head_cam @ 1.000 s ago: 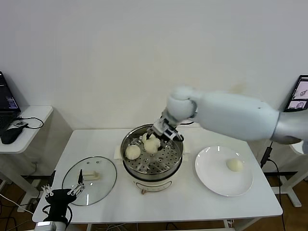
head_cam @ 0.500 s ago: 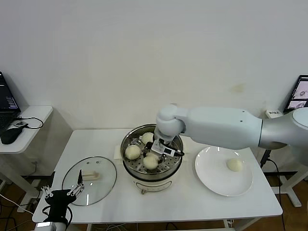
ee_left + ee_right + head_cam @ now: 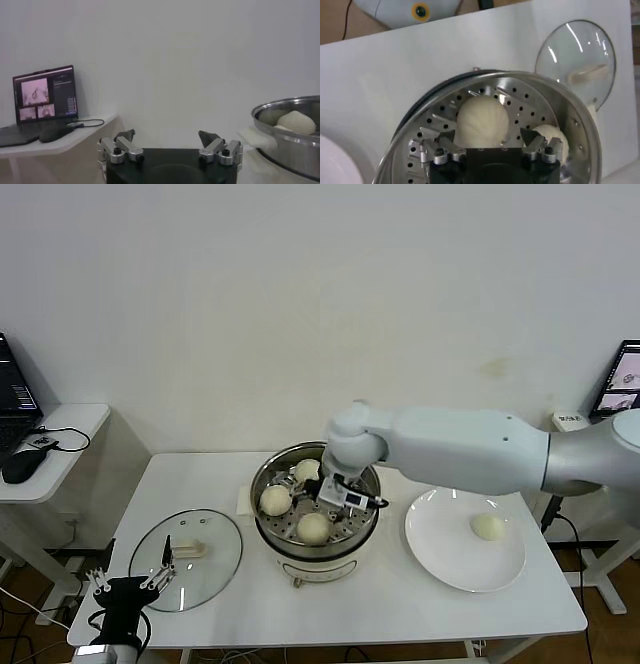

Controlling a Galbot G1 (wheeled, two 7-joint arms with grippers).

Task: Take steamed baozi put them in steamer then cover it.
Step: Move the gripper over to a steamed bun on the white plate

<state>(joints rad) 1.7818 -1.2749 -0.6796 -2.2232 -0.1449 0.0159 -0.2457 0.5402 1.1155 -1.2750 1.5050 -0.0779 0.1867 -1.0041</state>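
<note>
Right gripper: hung over the steamer, jaws spread wide, nothing between them; a bun sat free on the perforated tray just below the fingertips.
Left gripper: parked off the table's near-left corner, jaws apart and empty, well away from the work.
Buns in the pot: three showed in the head view, one under the right gripper, one just beside it toward the lid, one at the far wall.
Last bun: lay alone on the white plate, well off to the arm's outer side.
Lid: flat on the table, on the pot's far side from the plate, handle up.
Risk, lifting out: an open finger looked close enough to the freed bun to nudge or roll it if the arm swung sideways before rising.
Risk, fourth bun: free tray space seemed tight; a careless drop could land it against a neighbour.
Risk, covering: a bun riding high might keep the lid from seating.
Hidden: the arm covered the tray's far right part.
Cut off: the right wrist view showed only two buns and a sliver of plate.
Hard to tell: whether neighbouring buns touched.
</note>
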